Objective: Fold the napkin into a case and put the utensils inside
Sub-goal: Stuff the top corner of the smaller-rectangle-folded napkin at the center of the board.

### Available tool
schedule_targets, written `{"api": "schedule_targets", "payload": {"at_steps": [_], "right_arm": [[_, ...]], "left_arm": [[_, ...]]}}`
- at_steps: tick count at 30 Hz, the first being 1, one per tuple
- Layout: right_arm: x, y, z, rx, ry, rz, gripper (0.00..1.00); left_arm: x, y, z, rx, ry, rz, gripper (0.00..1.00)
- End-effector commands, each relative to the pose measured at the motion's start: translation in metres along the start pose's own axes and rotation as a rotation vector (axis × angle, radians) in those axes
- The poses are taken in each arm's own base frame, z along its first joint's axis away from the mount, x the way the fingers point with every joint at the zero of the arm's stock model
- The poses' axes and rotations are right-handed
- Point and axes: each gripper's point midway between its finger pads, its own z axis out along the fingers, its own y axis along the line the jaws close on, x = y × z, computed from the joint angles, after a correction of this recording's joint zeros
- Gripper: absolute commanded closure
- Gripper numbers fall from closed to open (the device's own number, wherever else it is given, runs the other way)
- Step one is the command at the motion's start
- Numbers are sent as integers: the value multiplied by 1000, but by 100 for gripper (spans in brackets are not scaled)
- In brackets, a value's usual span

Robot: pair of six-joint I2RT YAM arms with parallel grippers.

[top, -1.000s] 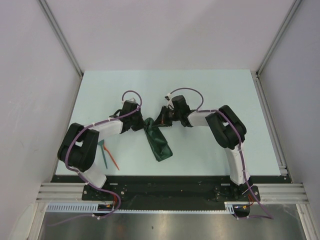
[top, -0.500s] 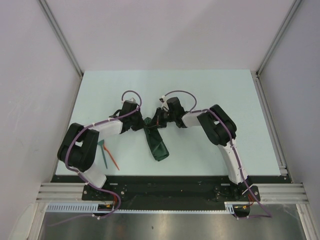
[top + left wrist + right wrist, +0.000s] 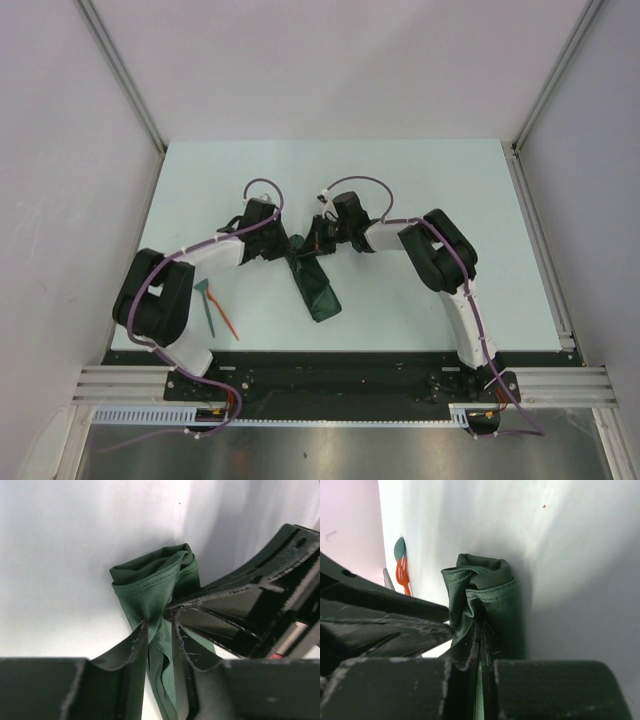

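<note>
The dark green napkin [image 3: 314,282] lies as a narrow bunched strip on the table, its far end lifted between both grippers. My left gripper [image 3: 288,250] is slightly open around that far end; its wrist view shows cloth [image 3: 150,587] between its jaws. My right gripper [image 3: 313,247] is shut on the same end from the other side, with cloth [image 3: 485,595] in its jaws. The two grippers almost touch. The orange-red utensil [image 3: 226,320] and the teal-green utensil [image 3: 206,302] lie side by side near the left arm's base; both also show in the right wrist view [image 3: 401,570].
The pale table [image 3: 420,180] has raised rails at its left and right edges and grey walls on three sides. The left arm's elbow [image 3: 155,295] hangs close to the utensils.
My right gripper has moved left toward the left gripper, and the napkin's far end is now bunched tighter between them. The left arm has barely moved.
</note>
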Motion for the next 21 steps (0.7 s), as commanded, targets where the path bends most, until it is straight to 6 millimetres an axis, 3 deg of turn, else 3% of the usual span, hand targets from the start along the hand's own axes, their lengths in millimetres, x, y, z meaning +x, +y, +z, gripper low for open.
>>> {"api": "schedule_targets", "payload": {"at_steps": [1,3,4,11,16,19,20,21], "right_arm": [[1,-2,-11,27,14,-35,100],[-1,1,-13,17,11,-35,100],[-1,2,-14,14,10,-34,100],[-8,13,-20,-12,-1,-34,100],[-6,22,-28,-14,0,-37,100],[-3,22,-40,1,-1,-30,100],[-4,32,-48,-8,-10,-45,100],[6,28,-53,11,12,-42,100]], "left_arm": [[-21,-23,-23,56,-53,43,68],[-20,-28,-26,83,-53,40,69],[-22,-30,-26,91,-56,39,74],[-14,-38,2,120,25,17,88],[8,-23,33,80,112,-8,92],[19,-14,39,60,139,-28,93],[22,-10,40,49,143,-31,93],[22,-9,40,45,140,-30,93]]}}
